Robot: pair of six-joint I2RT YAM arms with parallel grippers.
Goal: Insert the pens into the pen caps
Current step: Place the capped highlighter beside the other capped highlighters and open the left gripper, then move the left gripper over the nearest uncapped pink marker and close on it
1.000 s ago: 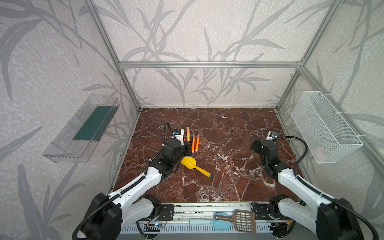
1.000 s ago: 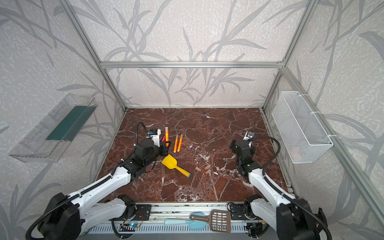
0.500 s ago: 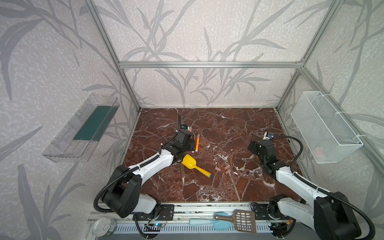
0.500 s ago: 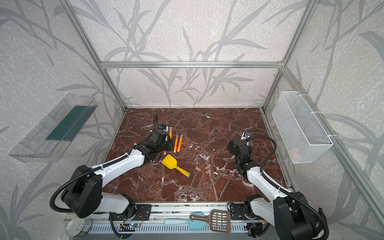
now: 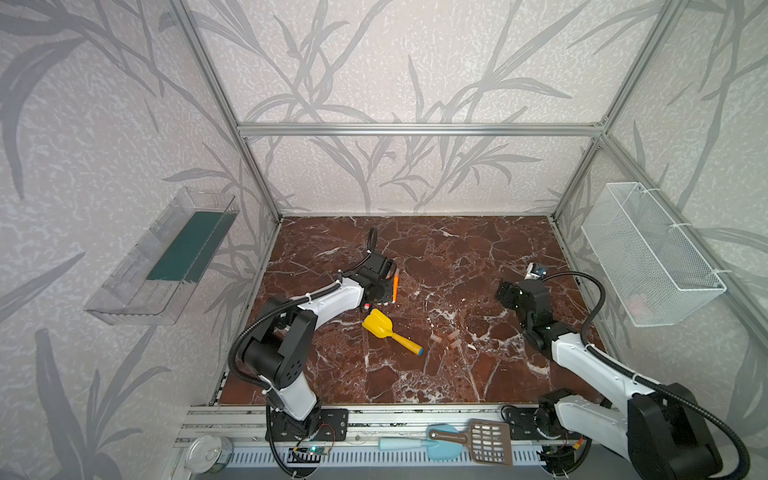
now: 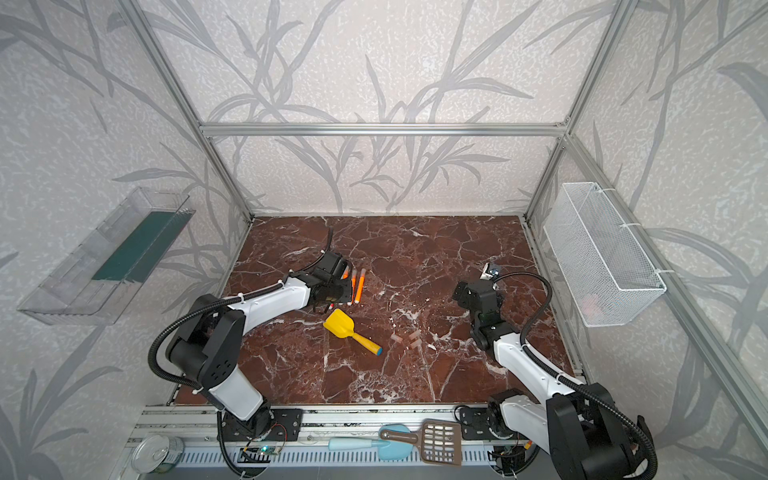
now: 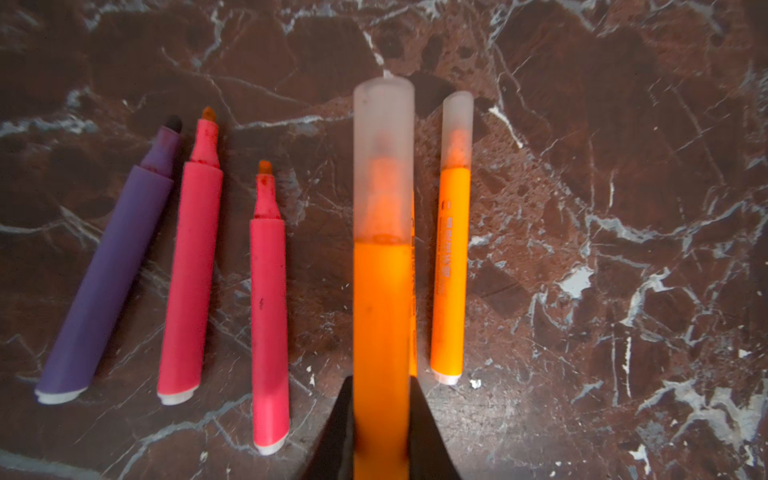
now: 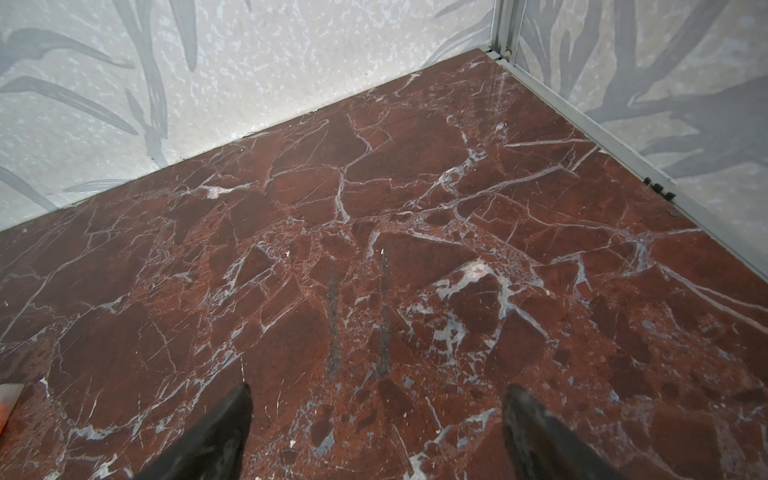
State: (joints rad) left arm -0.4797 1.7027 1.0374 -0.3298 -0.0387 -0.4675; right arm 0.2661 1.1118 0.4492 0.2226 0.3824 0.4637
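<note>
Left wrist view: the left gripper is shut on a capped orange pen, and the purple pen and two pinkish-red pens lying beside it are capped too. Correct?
Not the last part. The left wrist view shows the purple pen and both pinkish-red pens lying with bare tips, uncapped. The left gripper is indeed shut on a capped orange pen.

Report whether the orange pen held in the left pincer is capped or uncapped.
Capped. In the left wrist view a frosted cap covers the tip of the orange pen in the left pincer, and orange shows faintly through it.
</note>
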